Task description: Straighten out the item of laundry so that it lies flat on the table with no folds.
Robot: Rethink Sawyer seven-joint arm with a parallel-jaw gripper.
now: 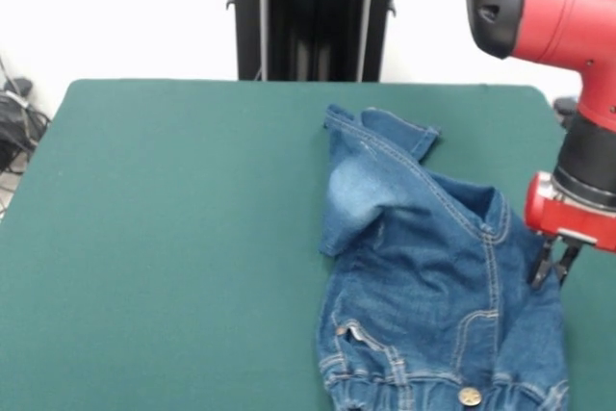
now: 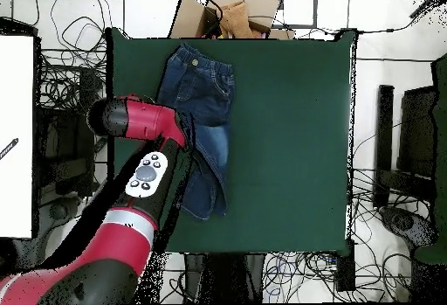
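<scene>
One small pair of faded blue denim jeans [image 1: 423, 276] lies rumpled on your dark green cloth table [image 1: 164, 238], a leg doubled beside the black pincer [image 1: 552, 270]. Its tips sit nearly closed at the fabric's edge, grip uncertain; a thin pinch could slip, leaving the fold.

Front view: jeans [image 1: 433, 276] waistband cut off by bottom edge; arm [image 1: 568, 16] cropped at right. Claw [image 1: 553, 267] small but visibly nearly closed. Overhead: arm hides jeans' side and desk [image 2: 288, 127] edge.
</scene>
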